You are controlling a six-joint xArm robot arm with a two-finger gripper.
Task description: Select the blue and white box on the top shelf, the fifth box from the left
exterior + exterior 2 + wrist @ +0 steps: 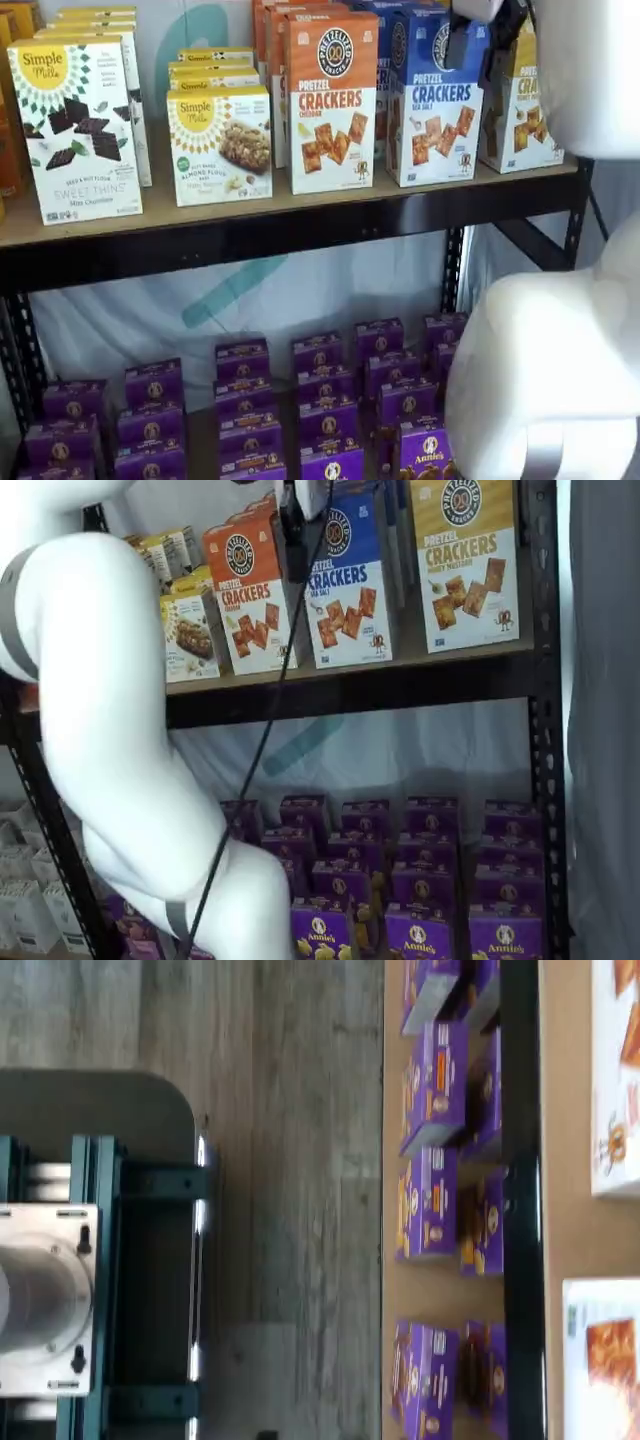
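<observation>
The blue and white box [435, 120] stands on the top shelf [300, 235], between an orange-topped carton and a yellow-topped carton; it shows in both shelf views [345, 590]. My gripper [480, 50] hangs in front of the box's upper part, with a gap showing between its two black fingers and nothing in them. In a shelf view only one finger and a cable show [293, 535], at the box's upper left edge. In the wrist view the shelf's tan board [565, 1230] and black beam [522, 1260] show from above.
The orange cheddar carton [330, 100] and the yellow-topped carton [525, 110] flank the box. Simple Mills boxes [75, 130] stand further left. Small purple boxes [330, 400] fill the lower level. The white arm [100, 680] covers part of both shelf views. The dark teal mount [100, 1290] shows in the wrist view.
</observation>
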